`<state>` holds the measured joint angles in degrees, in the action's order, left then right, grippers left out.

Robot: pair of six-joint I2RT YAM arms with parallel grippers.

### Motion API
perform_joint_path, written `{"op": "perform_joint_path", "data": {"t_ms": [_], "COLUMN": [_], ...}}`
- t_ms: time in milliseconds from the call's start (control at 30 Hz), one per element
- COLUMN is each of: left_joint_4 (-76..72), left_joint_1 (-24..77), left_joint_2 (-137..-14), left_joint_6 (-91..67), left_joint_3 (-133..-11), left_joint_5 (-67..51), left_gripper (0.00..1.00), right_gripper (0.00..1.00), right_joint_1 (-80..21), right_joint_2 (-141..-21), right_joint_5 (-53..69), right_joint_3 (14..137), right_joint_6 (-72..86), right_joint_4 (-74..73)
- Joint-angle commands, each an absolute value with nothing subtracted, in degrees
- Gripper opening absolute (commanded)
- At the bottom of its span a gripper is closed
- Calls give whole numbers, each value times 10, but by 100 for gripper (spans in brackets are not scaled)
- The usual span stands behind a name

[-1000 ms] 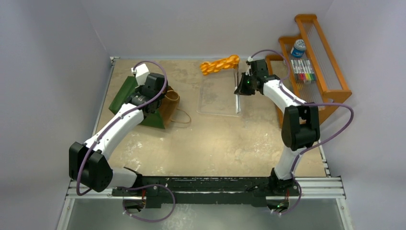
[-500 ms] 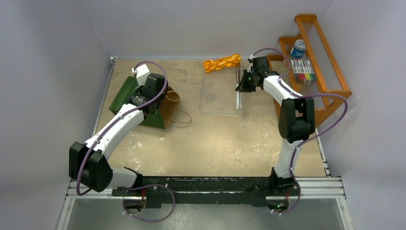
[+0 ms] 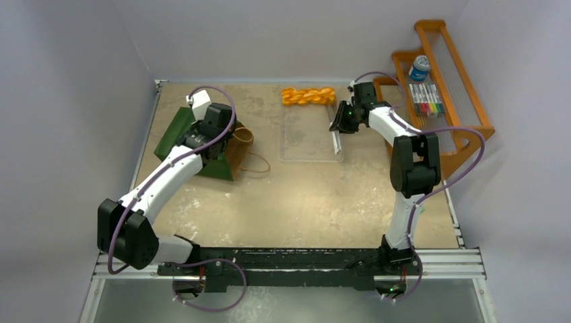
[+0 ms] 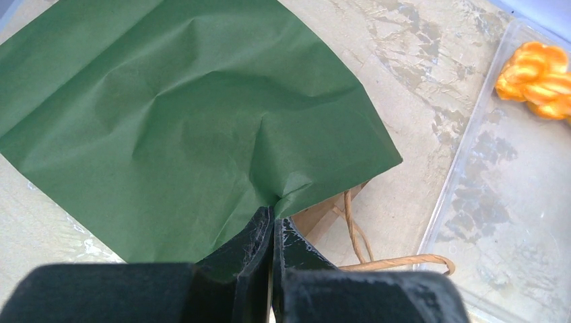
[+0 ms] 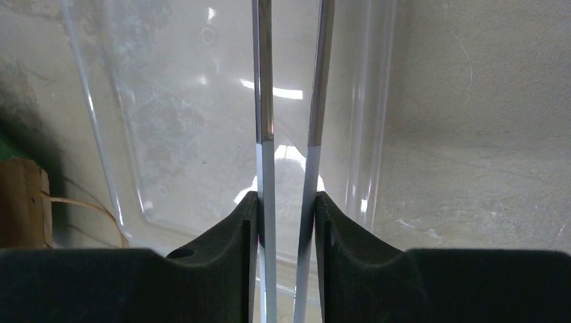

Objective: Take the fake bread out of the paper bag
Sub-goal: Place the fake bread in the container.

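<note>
The dark green paper bag (image 3: 176,131) lies on its side at the left, brown mouth and cord handles facing right; it fills the left wrist view (image 4: 168,114). My left gripper (image 3: 219,138) (image 4: 273,215) is shut on the bag's top edge at the mouth. One orange braided fake bread (image 3: 308,95) (image 4: 539,70) lies at the far edge of a clear tray (image 3: 303,145). My right gripper (image 3: 341,123) (image 5: 287,202), partly open, holds long metal tongs (image 3: 336,140) (image 5: 262,101), which point over the tray. The inside of the bag is hidden.
An orange wooden rack (image 3: 464,101) stands at the right edge with coloured markers (image 3: 426,99) and a white-lidded blue can (image 3: 419,67). The bag's cord handle (image 3: 256,165) (image 4: 397,261) lies loose on the table beside the tray's left edge (image 4: 464,155).
The braided bread has turned from tilted to level and sits a little nearer, on the tray's far edge. My right gripper with the tongs has shifted slightly. The left arm has not moved.
</note>
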<state>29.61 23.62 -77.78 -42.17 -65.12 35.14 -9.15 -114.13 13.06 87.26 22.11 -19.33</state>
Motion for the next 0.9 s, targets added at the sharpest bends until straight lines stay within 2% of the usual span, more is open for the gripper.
{"op": "perform_joint_path", "data": {"t_ms": [0, 200, 867], "left_joint_4": [267, 269, 252], "left_joint_1": [231, 232, 231], "left_joint_2": [-774, -774, -776], "left_joint_6": [-410, -404, -390], "left_joint_3": [-656, -659, -657], "left_joint_5": [347, 347, 310], "left_gripper": [0, 0, 0], "right_gripper": [33, 38, 36], "right_joint_1": [-92, -91, -92], "right_joint_2": [-1142, -1145, -1031], "right_joint_5": [155, 153, 128], "right_joint_3": [872, 873, 772], "right_joint_6": [229, 233, 218], "right_joint_4": [-168, -166, -131]}}
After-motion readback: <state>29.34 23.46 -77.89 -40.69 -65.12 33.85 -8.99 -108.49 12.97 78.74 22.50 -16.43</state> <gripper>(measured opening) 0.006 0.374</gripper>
